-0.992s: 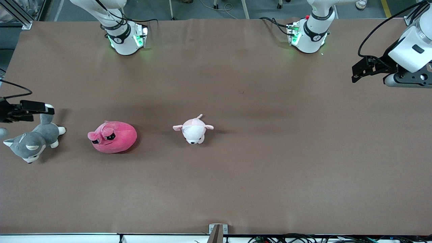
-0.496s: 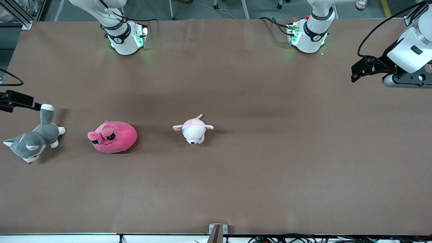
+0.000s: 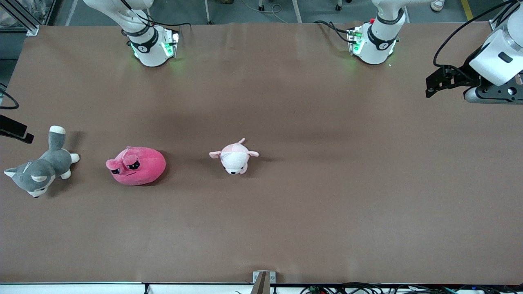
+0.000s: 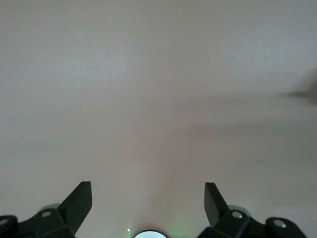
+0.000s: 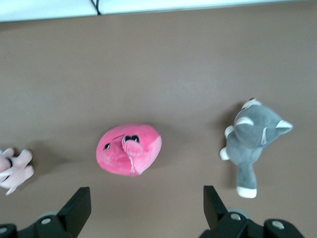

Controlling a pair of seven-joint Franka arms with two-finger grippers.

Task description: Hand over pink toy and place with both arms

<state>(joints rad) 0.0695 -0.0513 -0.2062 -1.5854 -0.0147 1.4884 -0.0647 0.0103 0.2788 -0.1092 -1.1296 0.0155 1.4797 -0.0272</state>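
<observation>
Both spread, empty: left pincer (image 4: 148, 193) over its end of the surface (image 3: 286, 228), right pincer (image 5: 146, 198) by grey plush (image 3: 39, 173); pink toy (image 3: 137, 165) lies free, awaiting pickup or already placed.

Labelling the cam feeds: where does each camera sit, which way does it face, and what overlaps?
Front view: high across the table, facing both bases; left tool open over the left arm's end, right tool at the edge by the grey husky toy.
Left wrist view: looks down on bare table; open left tool shows.
Right wrist view: looks down on pink toy, husky, pale pink toy; open right tool shows.
Shared: front and right wrist views show all three toys.
</observation>
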